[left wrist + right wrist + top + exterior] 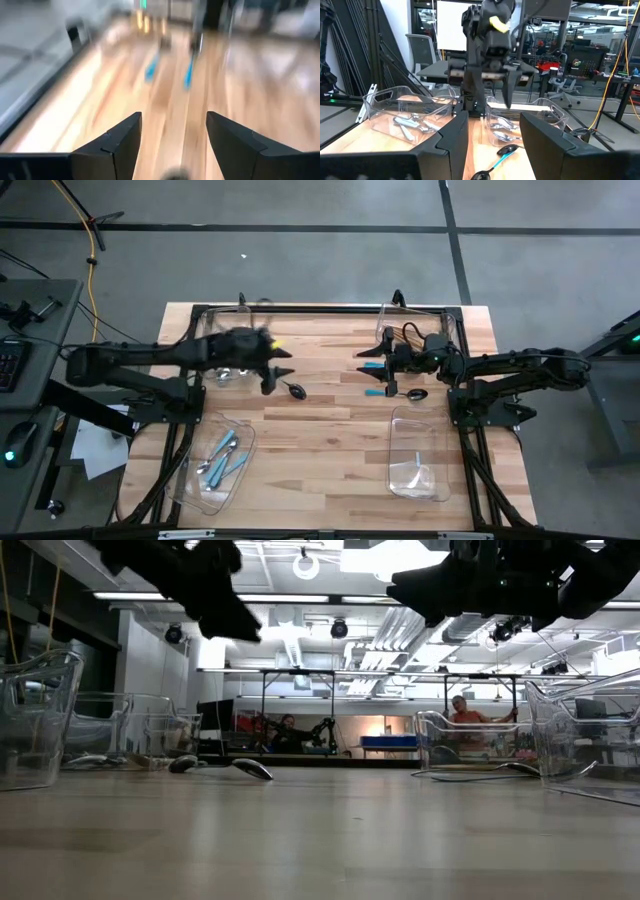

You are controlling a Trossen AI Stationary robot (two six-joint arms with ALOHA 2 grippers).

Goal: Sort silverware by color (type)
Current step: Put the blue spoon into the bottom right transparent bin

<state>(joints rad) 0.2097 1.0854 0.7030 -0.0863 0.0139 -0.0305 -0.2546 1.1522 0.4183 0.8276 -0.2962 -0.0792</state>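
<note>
at least 3 black spoons (378, 365), 4 clear bins (418, 455)

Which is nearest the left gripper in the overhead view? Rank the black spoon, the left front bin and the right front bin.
1. Black spoon, right beside the left gripper.
2. Left front bin, on that arm's side.
3. Right front bin, across the table.
</note>
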